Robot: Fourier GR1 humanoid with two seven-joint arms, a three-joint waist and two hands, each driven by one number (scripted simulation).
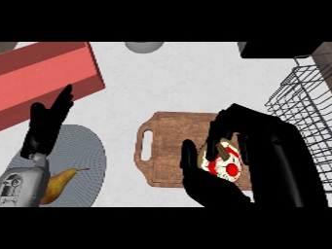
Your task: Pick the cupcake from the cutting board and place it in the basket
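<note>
Over the wooden cutting board, the right hand has its fingers and thumb curled round the red-and-white cupcake, which sits at the board's right end. At three o'clock from it stands the wire basket, just beside the board. Over at nine o'clock the left hand rests with fingers straight, holding nothing, above a grey plate with a pear. A red box lies on the surface at ten o'clock.

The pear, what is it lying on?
The pear lies on a grey plate. The left hand is raised over the plate, and its forearm covers the pear's left part.
</note>
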